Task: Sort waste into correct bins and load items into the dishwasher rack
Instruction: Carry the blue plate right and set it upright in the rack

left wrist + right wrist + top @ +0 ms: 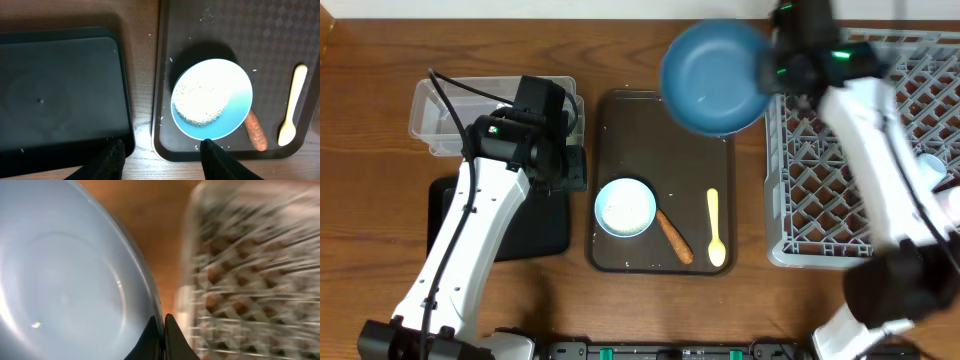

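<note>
My right gripper [770,65] is shut on the rim of the blue round plate [712,75] and holds it in the air at the left edge of the grey dishwasher rack [820,230]. In the right wrist view the fingers [162,322] pinch the plate's rim [65,280], and the rack [250,280] is blurred. My left gripper [162,150] is open and empty, above the gap between the black tray [60,95] and the brown serving tray [200,30]. A light blue cup [212,97] holds white rice. An orange-brown stick [255,132] and a pale yellow spoon [291,107] lie beside it.
The clear tub [440,115] stands behind the black tray [545,225] at the left. Loose rice grains lie on the serving tray [620,120]. A white item [930,165] sits in the rack, partly hidden by my right arm. The wrapper and the tissue are not in view.
</note>
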`<state>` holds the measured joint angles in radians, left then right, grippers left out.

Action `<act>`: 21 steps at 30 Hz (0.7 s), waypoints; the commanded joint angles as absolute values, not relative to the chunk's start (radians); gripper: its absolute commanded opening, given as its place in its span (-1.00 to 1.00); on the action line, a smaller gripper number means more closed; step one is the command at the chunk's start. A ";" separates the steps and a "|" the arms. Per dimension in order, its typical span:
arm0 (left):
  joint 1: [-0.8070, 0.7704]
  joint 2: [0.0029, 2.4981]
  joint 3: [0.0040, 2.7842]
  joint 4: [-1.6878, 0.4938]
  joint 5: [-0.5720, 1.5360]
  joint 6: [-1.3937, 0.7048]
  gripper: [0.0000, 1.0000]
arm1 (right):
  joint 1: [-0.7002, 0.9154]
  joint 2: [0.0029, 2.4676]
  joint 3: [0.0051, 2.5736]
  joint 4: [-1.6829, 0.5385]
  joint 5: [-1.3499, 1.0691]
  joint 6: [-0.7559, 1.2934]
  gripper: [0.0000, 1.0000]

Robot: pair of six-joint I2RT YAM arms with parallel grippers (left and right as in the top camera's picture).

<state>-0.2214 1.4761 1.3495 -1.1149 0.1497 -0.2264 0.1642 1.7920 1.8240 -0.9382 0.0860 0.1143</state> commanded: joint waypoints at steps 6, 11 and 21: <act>-0.219 1.470 1.340 -1.117 0.137 -0.210 0.03 | 0.039 1.694 1.834 -0.927 0.569 -0.009 -0.98; -0.219 1.470 1.341 -1.117 0.137 -0.210 0.02 | -0.038 1.696 1.833 -0.900 0.825 -0.009 -0.97; -0.219 1.470 1.341 -1.114 0.137 -0.211 0.03 | -0.184 1.713 1.833 -0.698 0.904 -0.141 -0.97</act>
<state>-0.2214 1.4761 1.3491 -1.1145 0.1501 -0.2264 -0.1497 1.7073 1.8240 -0.7303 0.8047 -0.0731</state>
